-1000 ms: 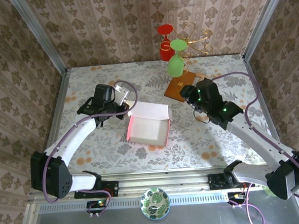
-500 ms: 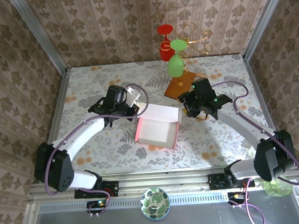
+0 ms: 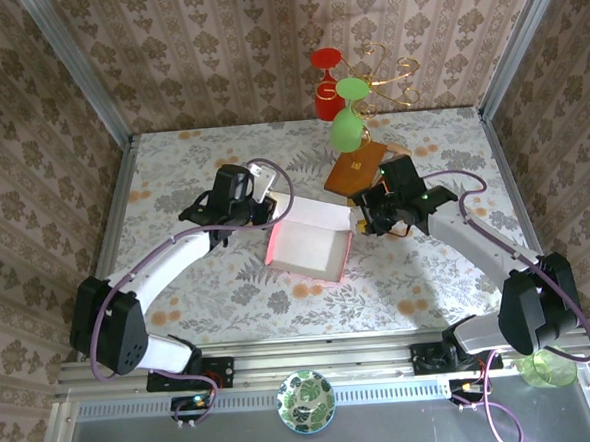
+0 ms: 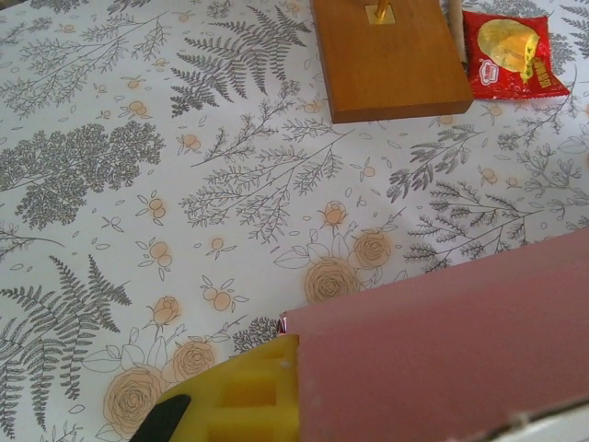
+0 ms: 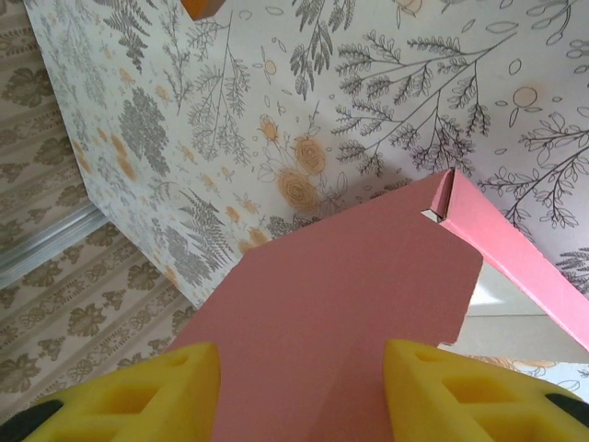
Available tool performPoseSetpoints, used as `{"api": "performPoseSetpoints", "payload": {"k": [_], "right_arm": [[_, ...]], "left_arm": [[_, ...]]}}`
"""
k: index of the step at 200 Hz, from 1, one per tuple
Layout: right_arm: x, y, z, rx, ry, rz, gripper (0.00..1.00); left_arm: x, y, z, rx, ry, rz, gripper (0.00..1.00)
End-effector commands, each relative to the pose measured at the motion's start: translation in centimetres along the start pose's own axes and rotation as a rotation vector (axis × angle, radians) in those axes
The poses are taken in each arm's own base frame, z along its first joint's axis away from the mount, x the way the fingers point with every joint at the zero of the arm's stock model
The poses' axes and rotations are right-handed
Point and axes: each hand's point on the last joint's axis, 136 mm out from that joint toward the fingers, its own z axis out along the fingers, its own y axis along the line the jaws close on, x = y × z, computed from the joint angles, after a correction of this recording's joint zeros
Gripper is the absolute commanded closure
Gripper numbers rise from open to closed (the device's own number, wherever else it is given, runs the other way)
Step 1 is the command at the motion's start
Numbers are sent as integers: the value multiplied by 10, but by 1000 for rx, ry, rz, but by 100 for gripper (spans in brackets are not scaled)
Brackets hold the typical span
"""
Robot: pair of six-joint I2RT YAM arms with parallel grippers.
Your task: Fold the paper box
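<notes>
The paper box (image 3: 307, 245) is a shallow pink tray with a white inside, sitting mid-table. My left gripper (image 3: 266, 211) is at its far left corner. In the left wrist view one yellow finger (image 4: 230, 396) presses flat against the pink wall (image 4: 442, 350), which hides the other finger; the left gripper (image 4: 294, 387) is shut on that wall. My right gripper (image 3: 360, 220) is at the box's far right corner. In the right wrist view it (image 5: 302, 354) stands open, its yellow fingers either side of a broad pink flap (image 5: 340, 285), not pinching it.
A brown board (image 3: 357, 167) lies just behind the right gripper, with a small red-yellow packet (image 4: 511, 46) beside it. Red (image 3: 327, 89) and green (image 3: 346, 128) cups and a gold wire stand (image 3: 386, 75) are at the back. A patterned bowl (image 3: 306, 401) sits below the table edge.
The box has slid right and turned slightly with the left gripper on it. The right gripper has come in left to the box's far right corner and narrowed a little.
</notes>
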Motion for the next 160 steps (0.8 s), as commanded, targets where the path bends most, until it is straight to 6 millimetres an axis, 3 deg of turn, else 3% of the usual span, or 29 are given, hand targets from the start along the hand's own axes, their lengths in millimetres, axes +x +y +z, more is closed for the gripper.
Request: {"api": "performPoseSetpoints", "payload": {"k": [1,33,50,89,160], "right_arm": [[-8,4,-4,-1,-7,1,49],[-9,7,2,-49,35,43,50],[-8,6,16,-27,67,62,51],[-7,11,18,-38,80,81,54],[-4,9,33,-40,116,131,59]], "left_arm": [[-4,2,2,-17,-14,6,100],[-7,0,5,8,-28,-5,100],[-8,-1,8,14,-29,-19,100],[-11,3,12,-4,-39,-67,100],[-15,7,24,-17,-106,-317,100]]}}
